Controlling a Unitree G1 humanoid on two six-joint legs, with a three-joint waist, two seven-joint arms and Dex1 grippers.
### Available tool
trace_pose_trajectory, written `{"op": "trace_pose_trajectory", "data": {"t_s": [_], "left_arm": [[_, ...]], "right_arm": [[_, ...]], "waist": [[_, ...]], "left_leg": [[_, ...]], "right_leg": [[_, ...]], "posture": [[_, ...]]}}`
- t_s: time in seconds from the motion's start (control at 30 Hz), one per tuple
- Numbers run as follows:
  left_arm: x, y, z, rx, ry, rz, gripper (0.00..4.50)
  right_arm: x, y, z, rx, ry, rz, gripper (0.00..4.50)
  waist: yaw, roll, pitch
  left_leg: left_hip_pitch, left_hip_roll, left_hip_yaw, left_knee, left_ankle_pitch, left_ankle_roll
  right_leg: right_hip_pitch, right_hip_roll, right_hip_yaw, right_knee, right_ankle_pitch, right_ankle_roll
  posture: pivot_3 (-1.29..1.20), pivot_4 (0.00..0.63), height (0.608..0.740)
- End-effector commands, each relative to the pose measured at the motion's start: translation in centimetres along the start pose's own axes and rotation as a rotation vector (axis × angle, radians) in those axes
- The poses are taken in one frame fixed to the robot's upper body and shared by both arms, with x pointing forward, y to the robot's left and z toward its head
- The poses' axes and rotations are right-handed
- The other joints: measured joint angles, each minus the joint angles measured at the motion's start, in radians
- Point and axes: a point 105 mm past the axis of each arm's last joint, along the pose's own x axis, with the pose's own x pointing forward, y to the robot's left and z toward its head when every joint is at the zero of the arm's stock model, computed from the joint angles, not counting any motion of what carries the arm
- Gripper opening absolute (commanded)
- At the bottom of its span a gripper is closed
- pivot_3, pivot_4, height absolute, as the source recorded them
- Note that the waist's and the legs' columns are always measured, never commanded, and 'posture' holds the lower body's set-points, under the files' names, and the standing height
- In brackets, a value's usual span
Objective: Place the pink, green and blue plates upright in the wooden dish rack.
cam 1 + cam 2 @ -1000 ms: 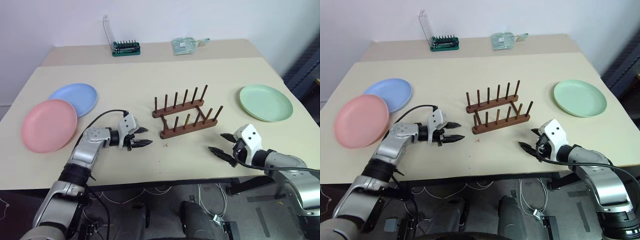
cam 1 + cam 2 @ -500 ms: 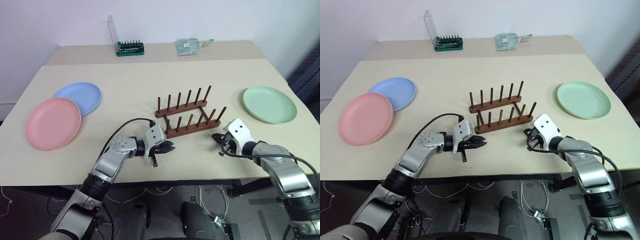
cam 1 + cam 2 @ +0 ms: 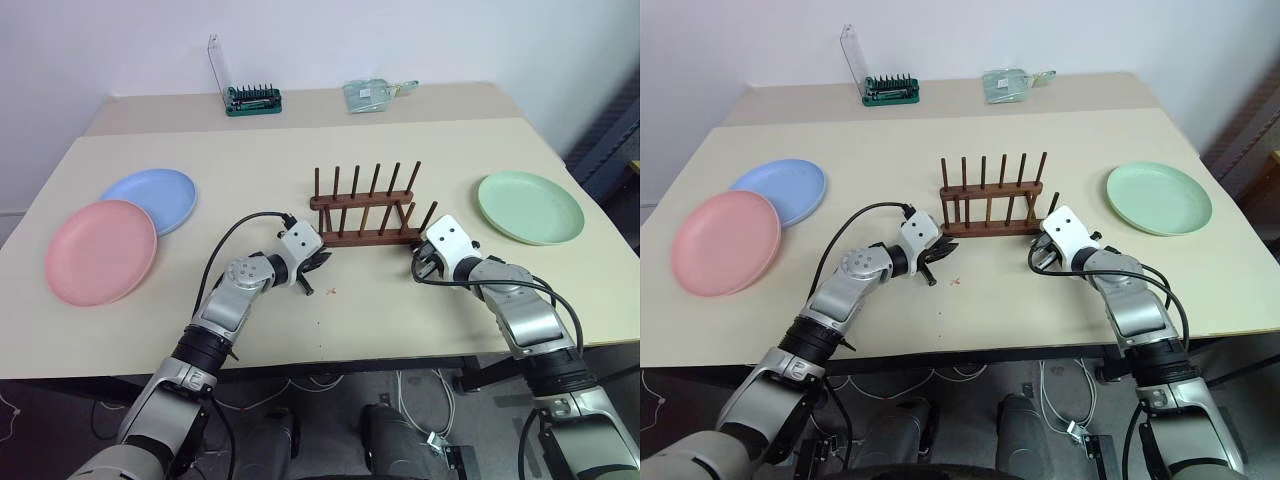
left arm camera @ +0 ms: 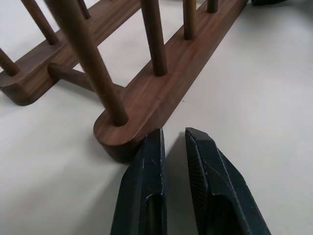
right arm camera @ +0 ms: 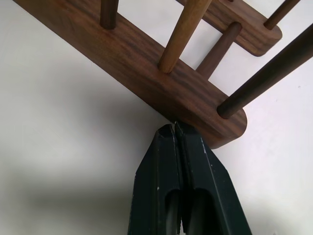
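Observation:
The wooden dish rack [image 3: 362, 238] stands empty in the middle of the table, its rails running left to right. My left gripper [image 3: 320, 258] is at its left end; in the left wrist view its fingers [image 4: 146, 161] are almost together, empty, tips against the near rail's rounded end [image 4: 117, 139]. My right gripper [image 3: 418, 262] is at the rack's right end, shut, its tips [image 5: 174, 128] touching the near rail [image 5: 161, 83]. The pink plate [image 3: 100, 250] and the blue plate [image 3: 150, 198] lie flat at the left, overlapping slightly. The green plate [image 3: 530, 207] lies flat at the right.
A green bit-set case [image 3: 252, 97] with a clear lid and a clear plastic bag [image 3: 375, 92] sit on the back table. The table's front edge [image 3: 330, 360] runs close behind both wrists. Bare tabletop lies between the rack and the plates.
Both grippers moved forward to the rack's ends and closed. The rack, which stood askew, has turned square to the table edge.

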Motion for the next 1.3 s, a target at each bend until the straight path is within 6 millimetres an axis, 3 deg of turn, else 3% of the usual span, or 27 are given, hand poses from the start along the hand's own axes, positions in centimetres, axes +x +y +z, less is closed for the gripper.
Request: {"op": "trace_pose_trajectory", "data": {"t_s": [0.03,0.13,0.23,0.3,0.37,0.4,0.43,0.5,0.57,0.67,0.73,0.83,0.9,0.97,1.03,1.17,1.27,1.3], "left_arm": [[-0.4,1.0,-0.9,0.007,0.041,0.039,0.66],[-1.3,1.4,-0.6,0.018,0.018,0.041,0.66],[-3.6,2.6,0.6,-0.021,-0.066,0.06,0.66],[-6.0,4.4,1.8,-0.118,-0.147,0.098,0.91],[-8.0,6.1,2.3,-0.181,-0.192,0.151,1.46],[-8.8,6.7,2.5,-0.195,-0.203,0.177,1.99],[-10.3,7.9,2.7,-0.219,-0.23,0.229,2.51],[-15.6,12.7,3.4,-0.263,-0.309,0.503,3.51],[-20.3,16.2,3.3,-0.309,-0.351,0.768,4.46],[-27.2,19.5,0.7,-0.421,-0.296,1.155,4.46],[-30.5,19.7,-1.3,-0.457,-0.204,1.314,4.46],[-32.1,19.5,-2.2,-0.482,-0.169,1.387,4.46],[-35.5,17.9,-5.9,-0.693,-0.127,1.509,4.46],[-35.3,15.8,-8.1,-0.831,-0.084,1.466,4.46],[-34.7,14.8,-9.0,-0.867,-0.051,1.435,4.46],[-35.5,13.5,-11.5,-1.017,-0.026,1.521,4.46],[-34.6,13.4,-12.1,-1.047,0.006,1.47,4.46],[-34.2,13.5,-12.0,-1.049,0.003,1.449,4.23]], "right_arm": [[0.1,-0.1,0.4,-0.016,-0.013,-0.009,0.01],[-0.9,0.3,1.2,-0.053,-0.056,0.041,0.01],[-2.5,1.7,3.2,-0.048,-0.156,0.163,0.01],[-3.8,3.0,4.9,-0.001,-0.223,0.273,0.54],[-4.4,3.7,5.7,0.006,-0.252,0.32,1.28],[-4.5,3.8,6.0,0.0,-0.257,0.327,1.84],[-4.4,3.9,6.2,-0.015,-0.26,0.321,2.35],[-3.9,4.5,6.9,-0.031,-0.278,0.338,3.33],[-3.5,5.0,7.2,-0.036,-0.285,0.365,4.3],[-2.8,5.8,7.3,-0.044,-0.284,0.413,4.3],[-2.3,5.9,7.4,-0.054,-0.288,0.424,4.3],[-2.1,5.9,7.5,-0.06,-0.291,0.43,4.3],[-1.6,6.2,7.8,-0.072,-0.299,0.458,4.3],[-1.2,6.5,8.1,-0.081,-0.311,0.48,4.3],[-1.1,6.6,8.3,-0.085,-0.319,0.488,4.3],[-1.1,6.5,8.3,-0.089,-0.322,0.486,4.3],[-1.2,6.3,8.1,-0.092,-0.318,0.474,4.3],[-1.3,6.3,8.0,-0.093,-0.318,0.47,4.34]], "waist": [[0.0,0.0,0.0],[-0.001,0.0,0.0],[-0.008,0.0,0.001],[-0.011,0.001,0.002],[-0.008,0.001,0.003],[-0.005,0.001,0.003],[-0.003,0.001,0.003],[-0.002,0.001,0.003],[-0.005,0.0,0.004],[-0.005,-0.001,0.004],[-0.007,0.0,0.004],[0.006,-0.003,0.005],[0.004,-0.005,0.005],[-0.004,-0.005,0.004],[-0.004,-0.005,0.004],[0.003,-0.01,0.004],[0.001,-0.01,0.004],[0.001,-0.01,0.004]], "left_leg": [[0.001,0.0,0.0,0.0,0.0,0.0],[0.002,0.0,0.0,-0.001,0.0,0.0],[0.003,0.0,0.0,-0.002,0.0,0.0],[0.002,0.001,0.0,-0.003,0.0,0.0],[0.001,0.001,0.0,-0.003,0.0,0.0],[0.0,0.002,-0.001,-0.002,0.0,0.0],[0.0,0.002,-0.001,-0.001,0.0,0.0],[0.0,0.001,-0.001,-0.001,-0.001,0.0],[0.0,0.001,-0.001,-0.001,-0.001,0.0],[0.0,0.002,-0.002,-0.003,-0.001,0.0],[0.0,0.002,-0.001,-0.002,-0.001,0.0],[0.0,0.001,-0.001,-0.002,-0.001,0.0],[-0.001,0.001,-0.002,-0.001,-0.001,-0.001],[-0.001,0.001,-0.002,-0.001,-0.001,-0.001],[0.0,0.001,-0.002,-0.002,-0.002,-0.002],[-0.001,0.002,-0.004,-0.001,-0.001,-0.003],[-0.001,0.002,-0.003,-0.001,-0.002,-0.003],[-0.001,0.002,-0.003,-0.002,-0.001,-0.003]], "right_leg": [[0.001,0.0,0.0,0.0,0.0,0.0],[0.002,0.0,0.0,0.0,0.0,0.0],[0.001,0.0,0.0,0.0,-0.001,0.001],[0.0,0.0,0.0,0.0,-0.001,0.001],[-0.001,0.001,0.0,0.0,-0.001,0.001],[-0.001,0.001,0.0,0.0,-0.001,0.001],[-0.001,0.001,0.0,0.0,-0.001,0.001],[0.0,0.0,0.0,-0.001,-0.001,0.001],[-0.001,0.0,0.0,0.0,-0.001,0.001],[-0.002,0.001,0.0,0.0,-0.001,0.001],[-0.002,0.001,0.0,0.0,-0.001,0.001],[-0.001,0.001,0.0,0.0,-0.001,0.001],[-0.001,0.001,-0.002,0.0,-0.001,0.001],[-0.001,0.001,-0.001,-0.001,-0.001,0.001],[-0.001,0.001,-0.001,0.0,-0.001,0.001],[-0.001,0.001,-0.003,0.0,-0.001,0.0],[-0.001,0.001,-0.002,0.0,-0.001,0.0],[-0.002,0.001,-0.002,0.0,-0.001,0.0]], "posture": [[0.0,0.15,0.74],[0.0,0.15,0.74],[0.0,0.15,0.74],[0.0,0.15,0.74],[0.0,0.15,0.74],[0.0,0.15,0.74],[0.0,0.15,0.74],[0.0,0.15,0.74],[0.0,0.15,0.74],[0.0,0.15,0.74],[0.0,0.15,0.74],[0.0,0.15,0.74],[0.0,0.15,0.74],[0.0,0.15,0.74],[0.0,0.15,0.74],[0.0,0.15,0.74],[0.0,0.15,0.74],[0.0,0.15,0.74]]}}
